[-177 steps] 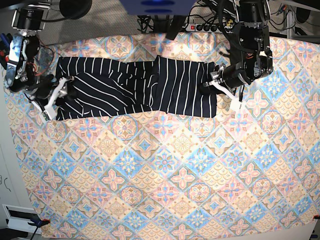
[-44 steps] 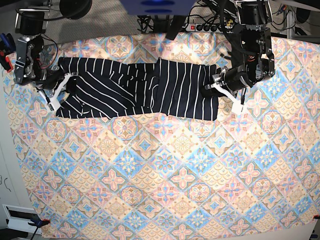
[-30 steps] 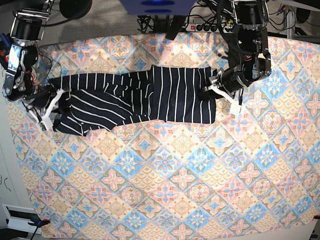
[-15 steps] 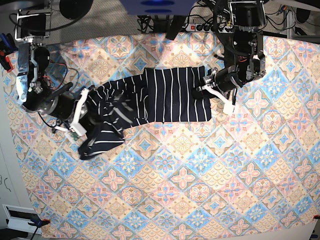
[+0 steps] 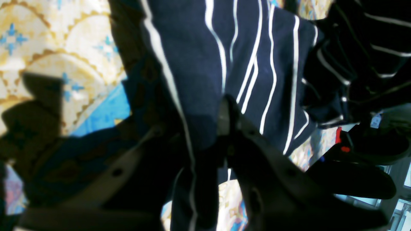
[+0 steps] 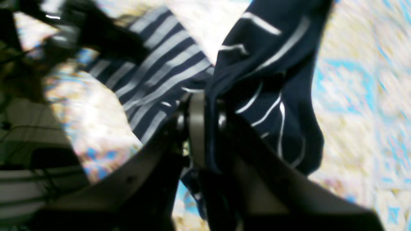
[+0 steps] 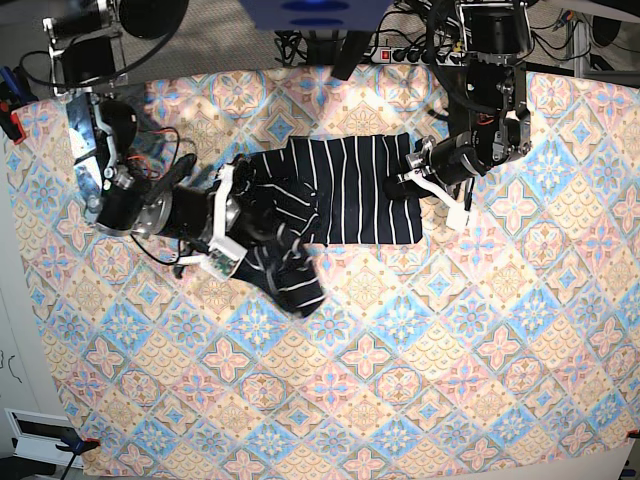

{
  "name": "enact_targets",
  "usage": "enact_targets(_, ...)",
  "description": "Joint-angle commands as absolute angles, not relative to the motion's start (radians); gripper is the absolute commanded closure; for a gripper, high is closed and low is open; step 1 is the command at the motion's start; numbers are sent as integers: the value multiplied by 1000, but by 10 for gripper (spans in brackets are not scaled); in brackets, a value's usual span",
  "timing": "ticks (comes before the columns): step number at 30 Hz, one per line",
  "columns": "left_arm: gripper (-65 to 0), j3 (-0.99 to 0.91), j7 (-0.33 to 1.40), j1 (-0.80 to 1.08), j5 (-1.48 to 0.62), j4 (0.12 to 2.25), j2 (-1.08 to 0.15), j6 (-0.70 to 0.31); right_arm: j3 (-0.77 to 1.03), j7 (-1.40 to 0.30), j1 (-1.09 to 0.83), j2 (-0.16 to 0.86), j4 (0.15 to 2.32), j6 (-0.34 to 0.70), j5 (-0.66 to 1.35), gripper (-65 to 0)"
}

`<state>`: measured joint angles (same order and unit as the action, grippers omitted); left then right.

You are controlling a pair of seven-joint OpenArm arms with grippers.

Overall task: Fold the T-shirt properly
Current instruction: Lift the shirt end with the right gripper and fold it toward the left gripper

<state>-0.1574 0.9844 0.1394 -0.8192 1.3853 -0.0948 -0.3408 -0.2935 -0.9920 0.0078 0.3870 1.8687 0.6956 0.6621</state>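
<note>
Fabric is pinched in both grippers. The dark navy, white-striped soft T-shirt [image 7: 340, 195] lies on the pastel floral-tile patterned tablecloth [image 7: 420, 360], partly lifted and bunched. The right gripper [image 7: 232, 228] has its two fingers pressed together on a fold of the shirt; in the right wrist view the cloth runs up between the fingertips [image 6: 205, 128] and drapes down on the far side of them, with a striped flat part of the shirt spreading away beyond and to the other side. In the base view a loose flap of the shirt hangs below those fingers onto the tablecloth. The left gripper [image 7: 418, 178] is clamped on the opposite edge of the shirt; in the left wrist view the fabric is caught between its fingers [image 5: 224, 118] and stretches away from the fingertips, its stripes running lengthwise. Between the two grippers the shirt lies mostly flat near the left fingers and crumpled near the right ones.
</note>
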Motion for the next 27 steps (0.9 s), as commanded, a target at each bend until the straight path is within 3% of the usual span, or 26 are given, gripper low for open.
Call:
enact_targets(1, -55, -159, 977, 130, -842, 1399, -97, -349, -305, -970, 25, 389, 1886, 698, 679, -3)
enact_targets(15, -64, -162, 977, 101, -843, 1303, -99, -351, -536, -970, 133, 303, 1905, 698, 628, -3)
enact_targets(20, -153, -156, 977, 81, -842, 1303, -85, -352, -621, -970, 136, 274, 1905, 698, 561, -3)
enact_targets(27, -159, -33, 977, 31, -814, 1302, -56, -354, -728, -969, 151, 236, 1897, 698, 455, -3)
